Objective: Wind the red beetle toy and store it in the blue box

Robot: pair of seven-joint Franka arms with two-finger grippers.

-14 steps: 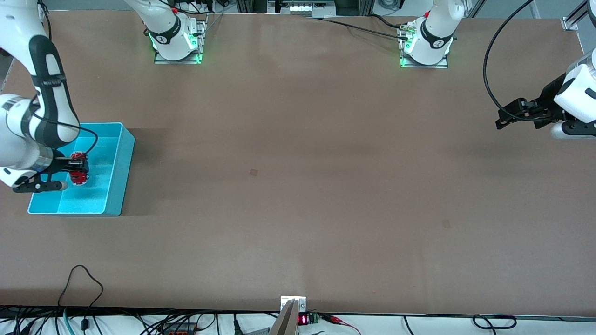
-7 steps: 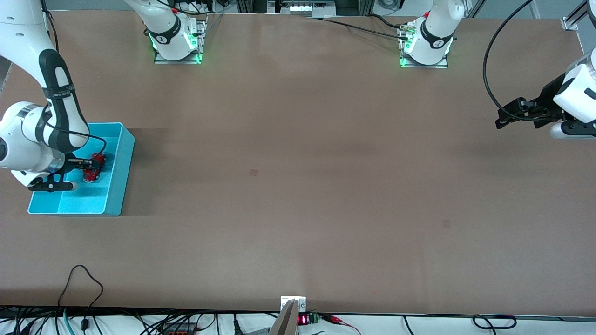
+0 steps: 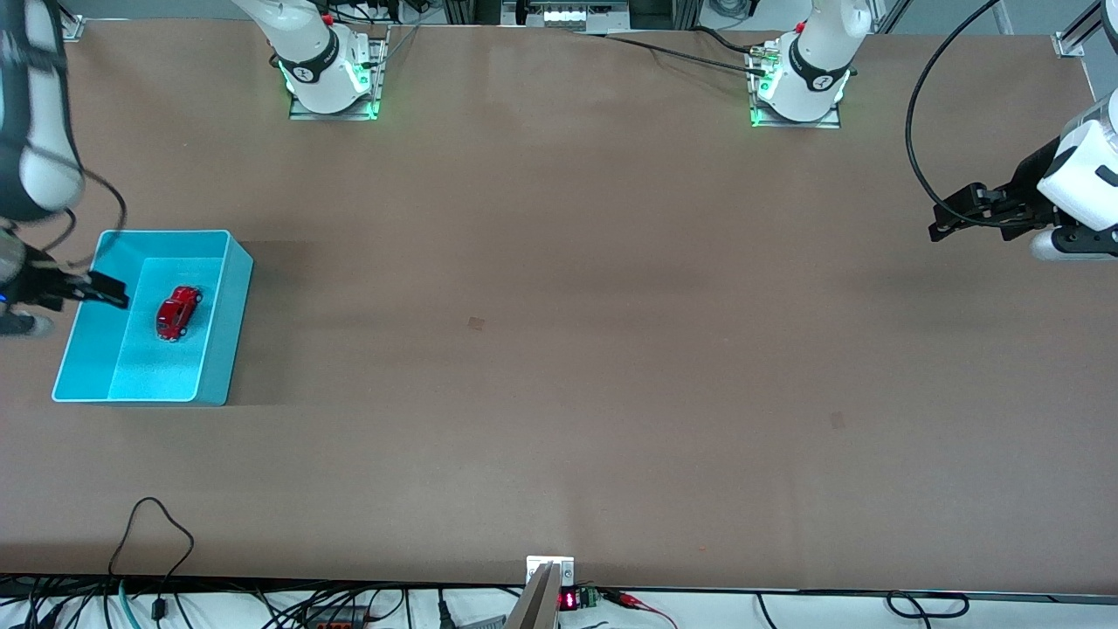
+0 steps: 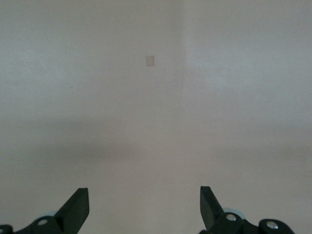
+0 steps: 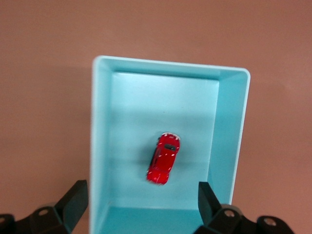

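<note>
The red beetle toy (image 3: 177,312) lies free on the floor of the blue box (image 3: 229,323), at the right arm's end of the table. My right gripper (image 3: 106,292) hangs open and empty above the box's outer edge. In the right wrist view the red beetle toy (image 5: 164,158) sits inside the blue box (image 5: 170,66), well clear of the right gripper (image 5: 141,197) and its spread fingers. My left gripper (image 3: 948,223) waits open over bare table at the left arm's end. The left wrist view shows only the left gripper (image 4: 144,204) above plain tabletop.
Both arm bases (image 3: 332,74) (image 3: 799,83) stand along the table's edge farthest from the front camera. Two small square marks (image 3: 476,323) (image 3: 837,420) are on the brown tabletop. A black cable loop (image 3: 157,524) lies near the edge closest to the camera.
My right gripper opened and let go of the red beetle toy inside the blue box, then rose and drew back toward the table's end. The left arm stayed still.
</note>
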